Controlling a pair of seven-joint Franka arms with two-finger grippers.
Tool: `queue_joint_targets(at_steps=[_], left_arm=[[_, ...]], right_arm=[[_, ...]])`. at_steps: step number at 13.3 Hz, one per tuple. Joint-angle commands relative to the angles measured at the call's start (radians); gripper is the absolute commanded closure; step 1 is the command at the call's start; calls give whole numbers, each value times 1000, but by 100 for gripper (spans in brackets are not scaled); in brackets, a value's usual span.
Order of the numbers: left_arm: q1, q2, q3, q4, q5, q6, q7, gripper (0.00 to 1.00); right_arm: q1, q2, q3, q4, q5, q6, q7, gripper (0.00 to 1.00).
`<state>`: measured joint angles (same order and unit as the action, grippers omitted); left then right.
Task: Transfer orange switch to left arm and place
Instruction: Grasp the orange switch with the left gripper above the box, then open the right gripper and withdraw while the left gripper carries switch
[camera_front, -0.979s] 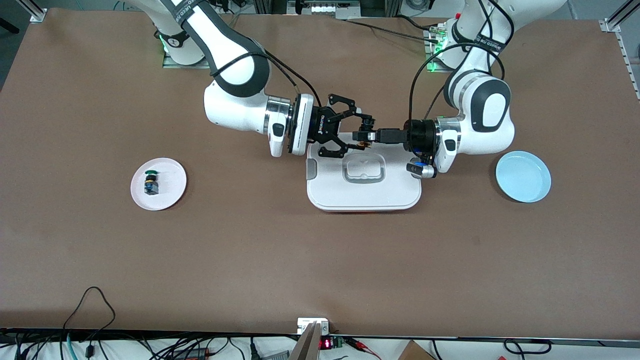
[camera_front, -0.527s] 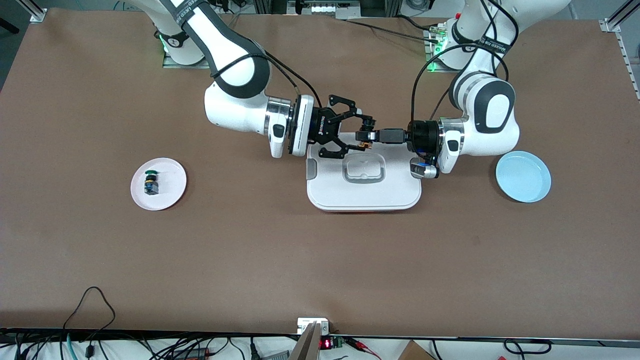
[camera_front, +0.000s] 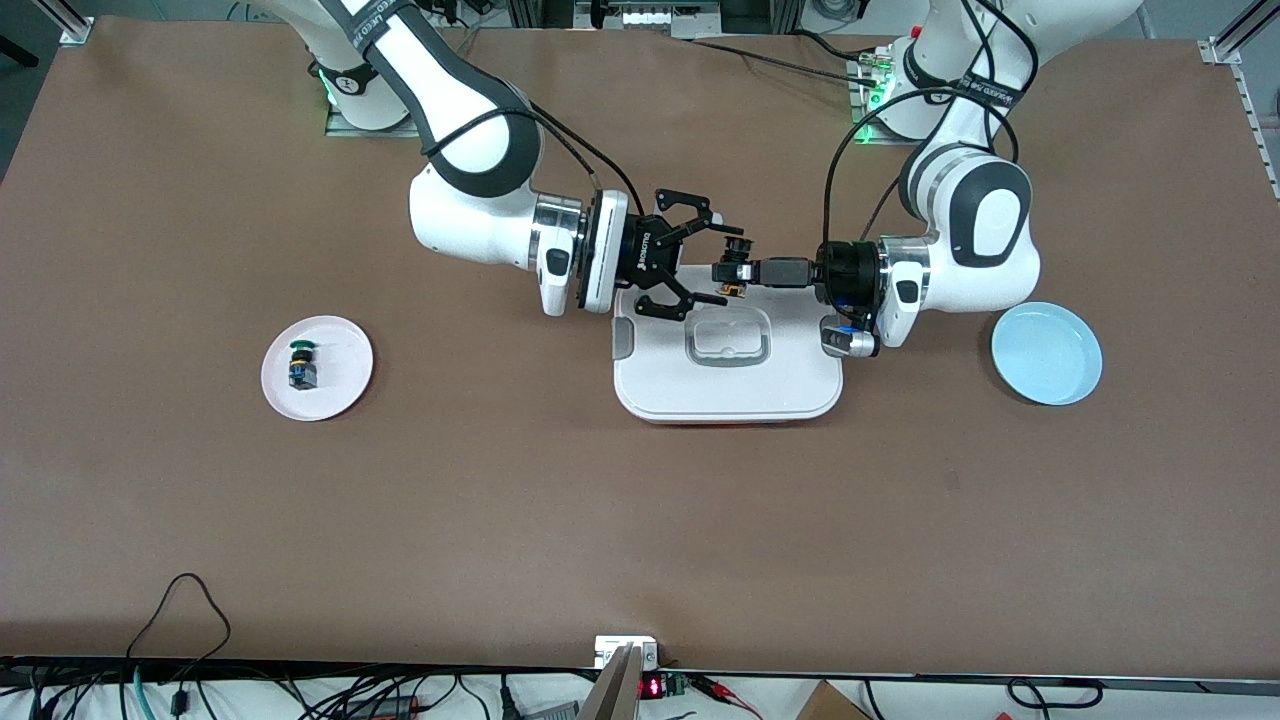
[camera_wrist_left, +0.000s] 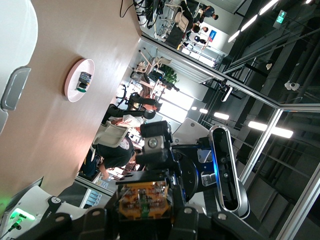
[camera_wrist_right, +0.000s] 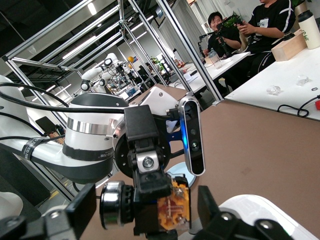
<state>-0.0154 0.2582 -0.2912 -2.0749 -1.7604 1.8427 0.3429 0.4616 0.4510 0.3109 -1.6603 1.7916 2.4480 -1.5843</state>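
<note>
The orange switch (camera_front: 735, 288), black cap and orange-brown body, hangs over the edge of the white box (camera_front: 727, 375) that lies farther from the front camera. My left gripper (camera_front: 733, 270) is shut on it; the left wrist view shows the orange body (camera_wrist_left: 144, 202) between its jaws. My right gripper (camera_front: 712, 258) is open, its fingers standing apart on either side of the switch without touching it. In the right wrist view the switch (camera_wrist_right: 175, 206) sits between my own spread fingers (camera_wrist_right: 82, 206), held by the left gripper's finger (camera_wrist_right: 147, 162).
A pink plate (camera_front: 340, 385) holding the green-capped switch (camera_front: 300, 363) lies toward the right arm's end. An empty light-blue plate (camera_front: 1046, 352) lies toward the left arm's end. The box lid has a grey recessed handle (camera_front: 727, 340).
My left gripper has shut on the switch, which has hardly moved. The right gripper has stayed open and nearly still.
</note>
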Motion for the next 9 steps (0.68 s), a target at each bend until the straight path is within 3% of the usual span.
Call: queue_joint_targets(at_steps=[1,4,7,9], left_arm=[[12,-11,-5,-2,18,-20,1,76],[17,-11,0,1,54,-29,-1,76],[60,22,3,111,383,-118,-8,76],[93,79,4,211,597,-218,-2,76]], right_arm=[[-14,-2,-6,16,23,0,-6,0],[-98,-66,-16,-39,-9,-4,-26,0],[-243,-149,-18,-136,-105,-145,-16,0],[-340,-181,-38,-196,-261,-254,15,0]])
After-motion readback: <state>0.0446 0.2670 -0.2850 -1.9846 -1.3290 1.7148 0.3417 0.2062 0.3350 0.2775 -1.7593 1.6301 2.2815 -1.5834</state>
